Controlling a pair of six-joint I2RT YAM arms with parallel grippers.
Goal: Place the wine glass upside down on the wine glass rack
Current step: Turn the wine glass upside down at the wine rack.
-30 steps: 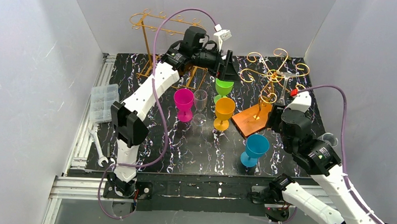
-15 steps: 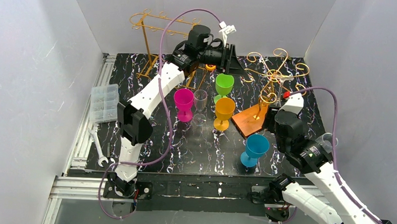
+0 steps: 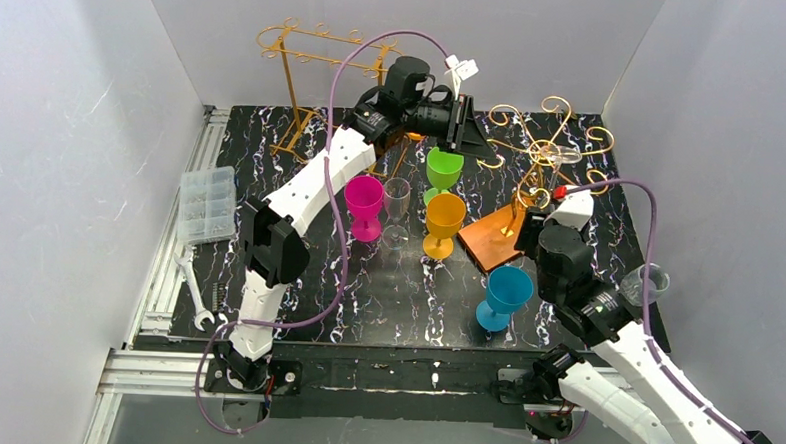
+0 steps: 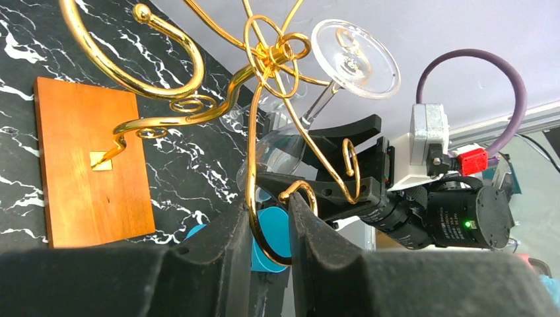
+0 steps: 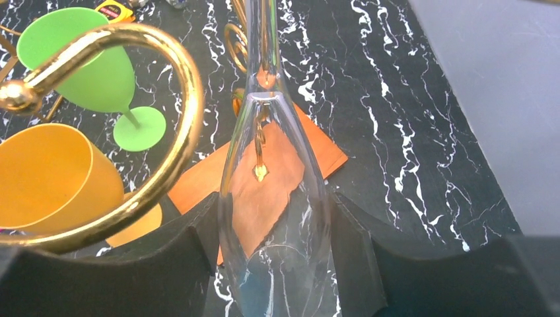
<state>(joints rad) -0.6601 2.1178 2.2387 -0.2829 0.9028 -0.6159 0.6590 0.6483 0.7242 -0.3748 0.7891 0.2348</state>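
The clear wine glass [image 5: 274,198] hangs upside down, with my right gripper [image 5: 274,205] shut on its bowl. Its stem runs up through the gold wire arms of the wine glass rack [image 3: 543,143], and its foot [image 4: 355,58] sits above them. In the left wrist view the bowl [image 4: 274,148] shows between the right gripper's black fingers [image 4: 330,135]. My left gripper [image 4: 269,218] is shut on a curled gold arm of the rack [image 4: 254,198]. In the top view the left gripper [image 3: 473,130] reaches the rack from the left. The rack stands on a wooden base [image 3: 498,237].
Green [image 3: 443,169], orange [image 3: 445,219], pink [image 3: 364,201], blue [image 3: 506,292] and another clear glass [image 3: 397,207] stand on the black marble table. A second gold rack [image 3: 316,54] is at the back left. A plastic box [image 3: 208,204] and a wrench [image 3: 194,293] lie left.
My left gripper moved right to the rack and closed from wide open onto its gold arm. The right arm shifted slightly down with the glass still in its grip.
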